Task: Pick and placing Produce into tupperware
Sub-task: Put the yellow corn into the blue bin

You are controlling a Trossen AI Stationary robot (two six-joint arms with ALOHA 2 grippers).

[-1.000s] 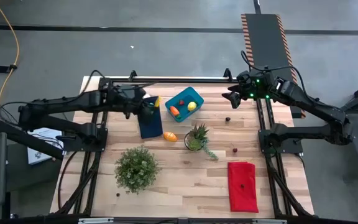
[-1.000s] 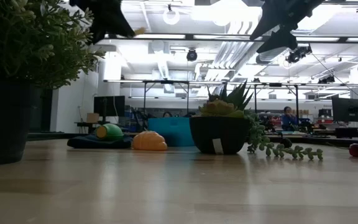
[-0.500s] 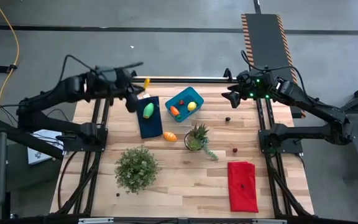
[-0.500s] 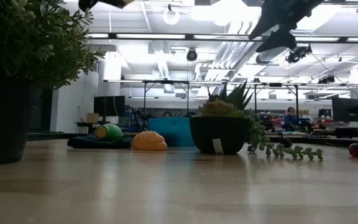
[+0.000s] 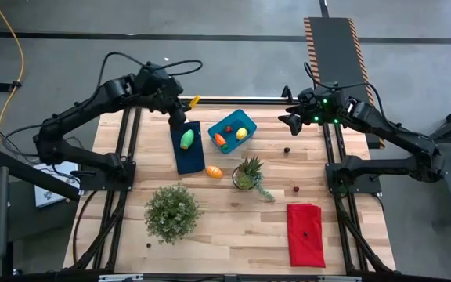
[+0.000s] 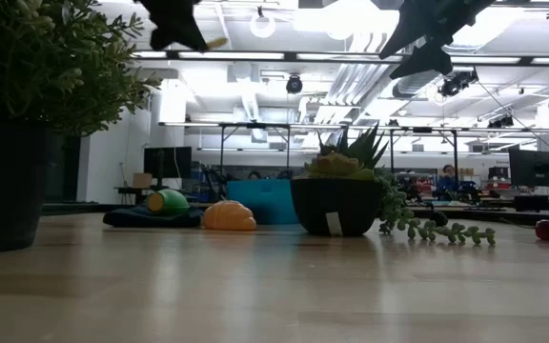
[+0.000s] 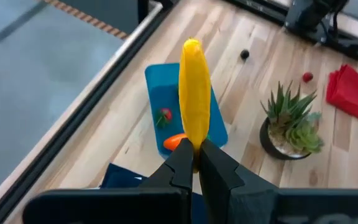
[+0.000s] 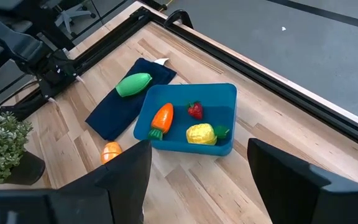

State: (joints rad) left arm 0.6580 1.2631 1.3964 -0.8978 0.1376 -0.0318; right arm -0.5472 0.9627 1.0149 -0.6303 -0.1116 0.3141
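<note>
My left gripper (image 5: 185, 108) hangs above the table's far edge, left of the blue tupperware (image 5: 232, 131), shut on a long yellow produce piece (image 7: 194, 93). The tupperware holds an orange carrot (image 8: 162, 118), a yellow lemon (image 8: 200, 133) and a small red berry (image 8: 195, 110). A green oval (image 5: 187, 139) lies on the dark blue cloth (image 5: 189, 157). An orange oval (image 5: 214, 171) lies on the bare wood just off the cloth. My right gripper (image 8: 197, 180) waits open above the table's far right, with nothing between its fingers. My left gripper pinches the yellow piece by one end (image 7: 195, 144) between its two fingertips (image 7: 180, 163). The fingers slant down from the table's left side and lie along the piece. It sticks out straight beyond the fingertips, lifted clear over the table's far edge.
A spiky plant in a small pot (image 5: 247, 172) stands right of the orange oval, and a bushy potted plant (image 5: 172, 211) stands near the front. A red cloth (image 5: 305, 233) lies at the front right. Two small dark berries (image 5: 286, 150) (image 5: 295, 189) sit on the wood.
My left gripper has risen from over the dark blue cloth and swung toward the table's far edge, then a little right toward the tupperware, rolling as it went. The yellow piece has stayed in its fingers. The green oval on the cloth now shows uncovered.
</note>
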